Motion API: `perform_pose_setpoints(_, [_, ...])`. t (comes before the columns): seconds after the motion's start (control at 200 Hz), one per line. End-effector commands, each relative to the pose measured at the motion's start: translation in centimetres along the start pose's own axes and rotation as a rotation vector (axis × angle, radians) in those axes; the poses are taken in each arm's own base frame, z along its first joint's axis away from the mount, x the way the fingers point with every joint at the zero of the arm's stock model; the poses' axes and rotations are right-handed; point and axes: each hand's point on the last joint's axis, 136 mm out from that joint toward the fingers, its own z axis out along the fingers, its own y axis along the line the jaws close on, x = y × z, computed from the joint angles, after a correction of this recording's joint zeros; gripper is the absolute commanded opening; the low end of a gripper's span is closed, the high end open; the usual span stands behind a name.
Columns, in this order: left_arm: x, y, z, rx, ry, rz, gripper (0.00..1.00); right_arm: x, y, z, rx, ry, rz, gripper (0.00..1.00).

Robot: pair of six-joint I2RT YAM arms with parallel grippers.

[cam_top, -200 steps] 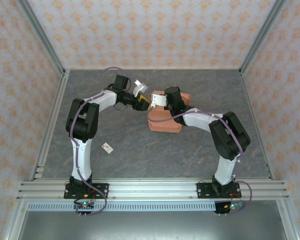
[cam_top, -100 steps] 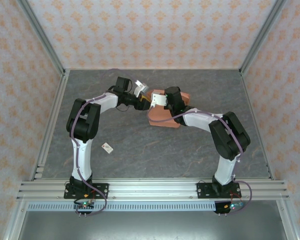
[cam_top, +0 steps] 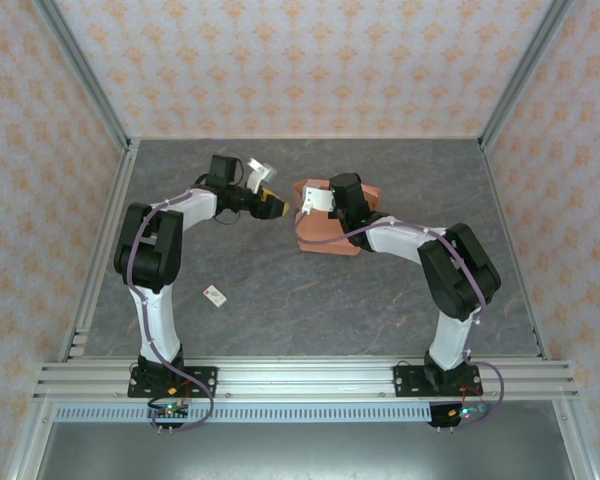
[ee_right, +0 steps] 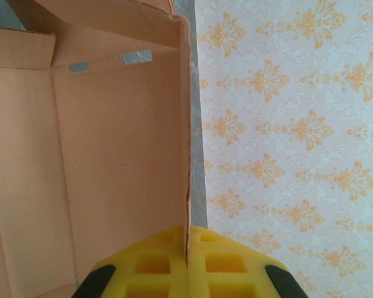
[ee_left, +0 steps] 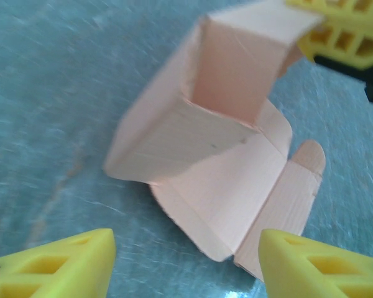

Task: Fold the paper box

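Salmon-orange cardboard: that's the paper box [cam_top: 325, 236], half folded, sitting around the middle of the grey stone-look table [cam_top: 280, 310], a bit toward the back.
Box shape: on the left wrist cam it's an open-ended sleeve lying on its side. Loose flaps are spread flat on the table at the near end, and one has a rounded tab.
Right gripper [ee_right: 188, 247]: yellow fingers pinched tight on one thin wall of the box, with the card edge sandwiched right between them. The inside of the box runs off to the left on that cam.
Left gripper [ee_left: 186, 257]: spread wide with nothing in it, hanging just beside the box's left side, not touching.
White tag [cam_top: 215, 294]: tiny thing on the table by the left arm, well apart from the box.
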Motion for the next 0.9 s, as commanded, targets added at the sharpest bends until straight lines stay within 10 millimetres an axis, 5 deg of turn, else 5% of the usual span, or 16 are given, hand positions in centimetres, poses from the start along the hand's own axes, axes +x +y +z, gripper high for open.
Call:
perform_pose_setpoints(0.0, [-2.3,0.2,0.1,0.002,-0.044,0.022,0.66,0.2,-0.4,0.0,0.008,0.001,0.025,0.0])
perform_pose_setpoints(0.43, [-3.1,-1.3,3.0,0.157,0.037,0.072,0.78,0.1,-0.5,0.1,0.005,0.003,0.028,0.0])
perform_pose_setpoints(0.896, [-1.7,-3.7,4.9,0.242,0.082,0.1,0.68,0.3,-0.2,0.5,-0.005,0.02,0.023,0.0])
